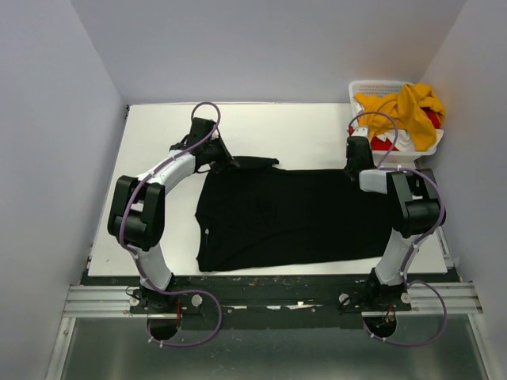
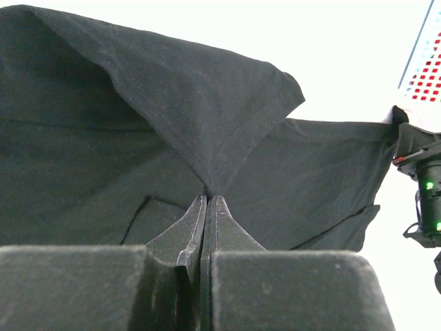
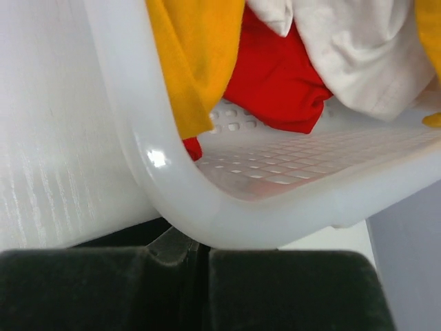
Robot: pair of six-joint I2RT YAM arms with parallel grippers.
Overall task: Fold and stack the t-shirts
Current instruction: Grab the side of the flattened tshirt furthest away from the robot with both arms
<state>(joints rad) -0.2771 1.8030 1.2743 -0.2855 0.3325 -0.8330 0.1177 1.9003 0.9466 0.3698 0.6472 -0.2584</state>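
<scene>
Clamped tight, the left gripper (image 2: 209, 198) pinches a fold of the large plain black cloth t-shirt (image 1: 293, 218), pulling its hemmed edge up into a peak. That shirt lies spread across the middle of the flat white table (image 1: 158, 134), its near hem close to the table's near edge and its far edge held between the two arms. At the shirt's far right corner the right gripper (image 1: 352, 173) looks pressed together on the cloth too, just under the rim of a white slatted plastic basket (image 3: 227, 207). A mustard-yellow t-shirt (image 1: 408, 107) drapes over that basket in the far right corner, with a red t-shirt (image 3: 275, 83) and a white t-shirt (image 3: 358, 62) bundled inside.
</scene>
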